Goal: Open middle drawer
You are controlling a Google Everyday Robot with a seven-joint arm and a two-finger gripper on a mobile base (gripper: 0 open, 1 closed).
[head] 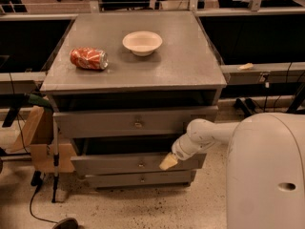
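Observation:
The grey cabinet has three drawer fronts stacked one above another, each with a small brass knob. The middle drawer point(109, 165) sits below the taller top drawer point(95, 124) and above the narrow bottom drawer point(114, 180). A dark gap shows above the middle drawer's front, which stands slightly forward of the bottom one. Its knob point(141, 164) is free. My gripper point(167, 162) reaches in from the right on a white arm. Its tan tip rests against the right part of the middle drawer's front, well right of the knob.
On the cabinet top point(181, 66) lie a crushed red can point(88, 58) and a white bowl point(142, 42). A wooden stand point(40, 142) and a cable point(35, 199) are left of the cabinet. My white body point(267, 175) fills the lower right. Dark benches run behind.

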